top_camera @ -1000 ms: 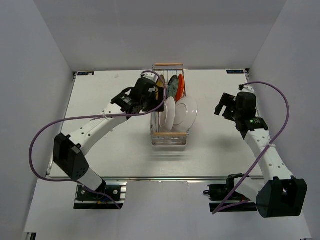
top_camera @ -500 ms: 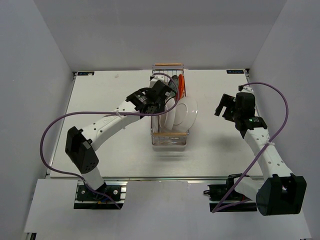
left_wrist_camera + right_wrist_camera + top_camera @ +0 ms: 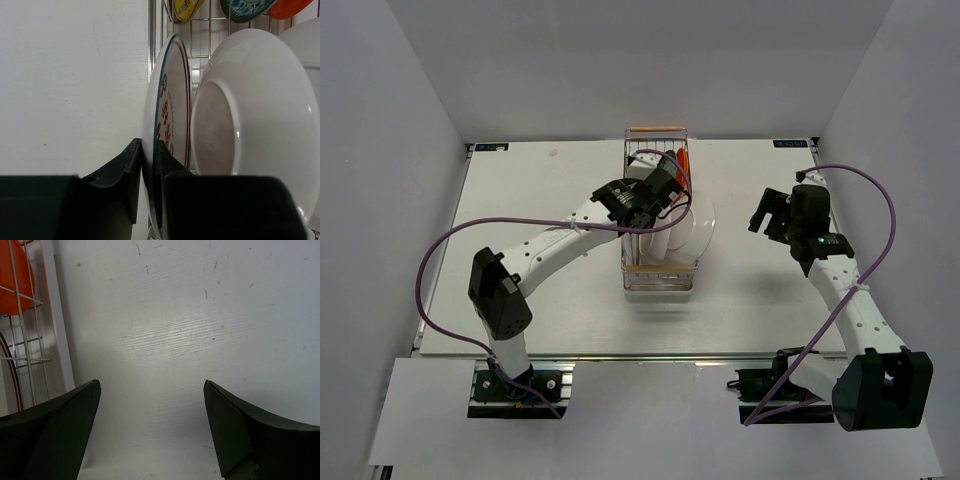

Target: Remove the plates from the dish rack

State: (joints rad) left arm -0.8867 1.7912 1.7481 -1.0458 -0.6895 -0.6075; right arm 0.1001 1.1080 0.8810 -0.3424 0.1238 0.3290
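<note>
left gripper (image 3: 148,165): jaws narrowed onto the near rim of the white round plate with red marks (image 3: 169,110); one dark finger (image 3: 125,170) lies against each face of the plate.
left arm: reaches from its base across the white desk (image 3: 540,200); the wrist is over the middle of the rack.
right gripper (image 3: 151,384): jaws spread wide with nothing between them, only bare desk below.
right arm: stands to the right of the rack, well apart from it.
dish rack: long silver wire dish rack (image 3: 660,283) with tan-orange handle bars at both short ends; it stands at the centre of the desk, long axis running away from the arm bases.
white round plate with red marks: on edge inside the rack, close to the left side wire, thin teal line around its rim.
plain white round plate (image 3: 250,115): in the rack just beside the red-marked plate on the right, its underside facing the left wrist camera, leaning; whether the two touch cannot be told.
second white plate (image 3: 306,47): partly visible behind the plain one, at the right edge of the left wrist view.
far end of rack: yellow patterned plate (image 3: 186,7), teal plate (image 3: 245,9) and orange-red plate (image 3: 290,6), all on edge in a row.
purple cable (image 3: 450,250): loops from the left arm above the desk.
</note>
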